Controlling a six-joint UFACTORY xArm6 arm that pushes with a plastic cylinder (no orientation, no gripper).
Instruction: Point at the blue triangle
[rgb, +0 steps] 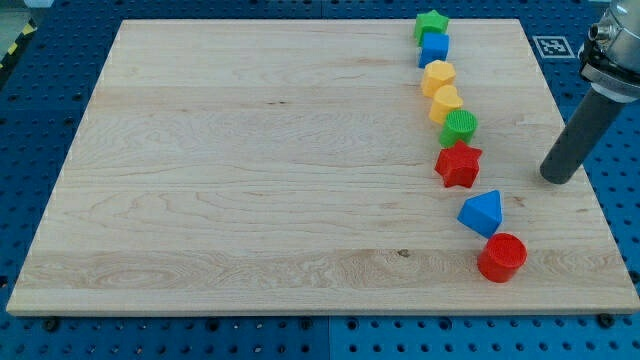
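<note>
So my tip (556, 180) is parked on the counter (250, 180) at the right of the frame, well apart from the chain of blocks. The blue triangle (483, 212) sits lower right, just above and left of the red cylinder (502, 257) and below the red star (459, 164). No end effector here, just a bare rod, so nothing to open or close.

Looks like the approach step, with pointing not yet done. Next move, I'd guess, is sliding down and left until the tip is just beside the triangle's right edge. The catch is stopping short so it doesn't nudge the triangle or clip the red cylinder.
</note>
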